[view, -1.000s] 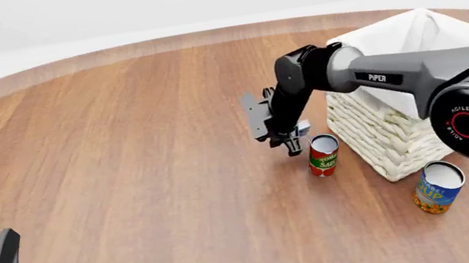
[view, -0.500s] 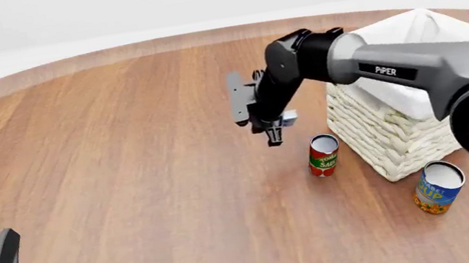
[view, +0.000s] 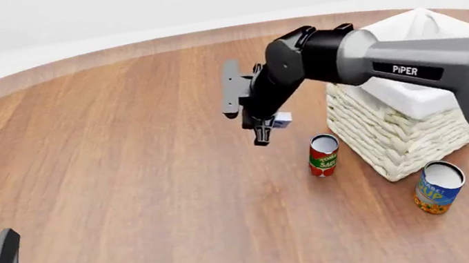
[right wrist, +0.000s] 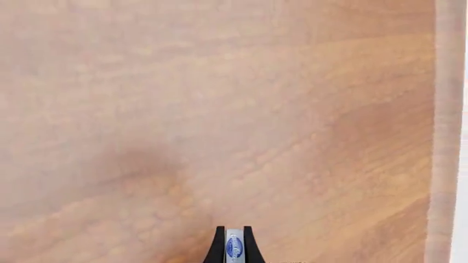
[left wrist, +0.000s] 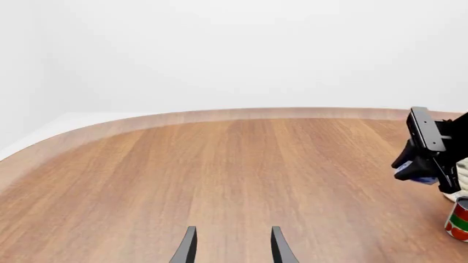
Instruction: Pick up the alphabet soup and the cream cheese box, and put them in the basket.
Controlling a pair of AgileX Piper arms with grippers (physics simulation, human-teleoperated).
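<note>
— Where is the cream cheese box (view: 282, 120) now, and how does it look?

— It is between the fingers of my right gripper (view: 264, 131), lifted above the wooden table (view: 108, 157), not touching it. In the front view I see only a small corner of it, white with blue, showing beside the black fingers. In the right wrist view the box (right wrist: 233, 247) appears edge-on: a thin pale strip with a blue oval print, and one dark finger pressed on each side. So my right jaws stand very narrow, closed on the box.

— And the basket?

— The basket (view: 392, 129) stands to the right of my right gripper in the front view, near but apart from it. It is white woven wicker, with a white cloth folded over the rim.

— The alphabet soup?

— The alphabet soup (view: 437, 187) stands upright on the table just beside the near corner of the basket. Its label is blue, with a yellow-orange lower band and a pale silvery top. The tomato sauce can (view: 323, 155), red and green, stands upright beside the basket's left wall, below my right gripper in the front view.

— Your left gripper?

— My left gripper (left wrist: 232, 247) is low at the near left of the table. Its two dark fingers stand apart with bare wood between them; it holds nothing.
</note>
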